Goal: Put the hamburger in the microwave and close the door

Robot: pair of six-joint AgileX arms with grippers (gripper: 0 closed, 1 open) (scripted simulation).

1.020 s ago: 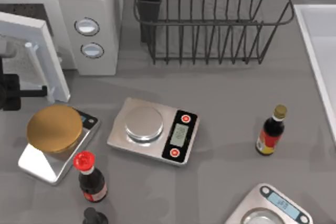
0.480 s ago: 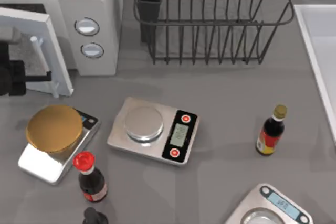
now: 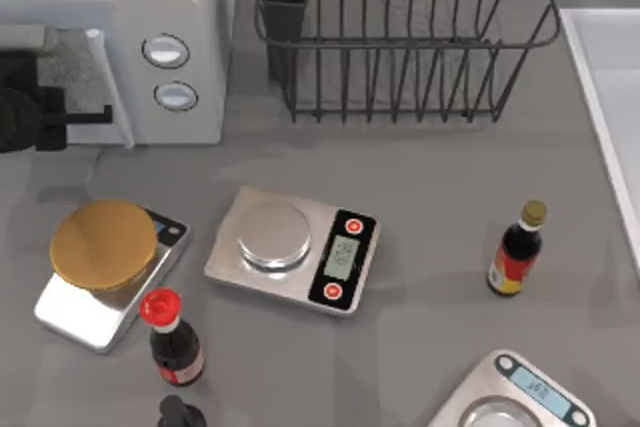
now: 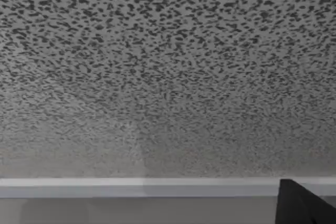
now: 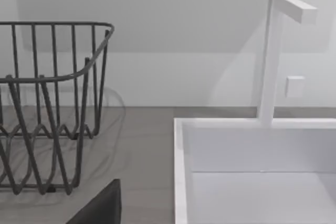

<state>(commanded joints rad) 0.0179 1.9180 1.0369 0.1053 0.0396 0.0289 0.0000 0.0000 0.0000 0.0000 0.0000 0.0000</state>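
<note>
The microwave (image 3: pixel 130 42) stands at the desk's far left corner, its door (image 3: pixel 75 67) nearly flush with its front. The left gripper (image 3: pixel 95 115) sits at the left edge against the door's speckled window (image 4: pixel 168 77); whether its fingers are open I cannot tell. Just in front stand a scale (image 3: pixel 95 297) carrying a golden-brown disc (image 3: pixel 103 244), a red-capped bottle (image 3: pixel 170 337) and a second scale (image 3: pixel 292 249), the desk bare between them and the door
</note>
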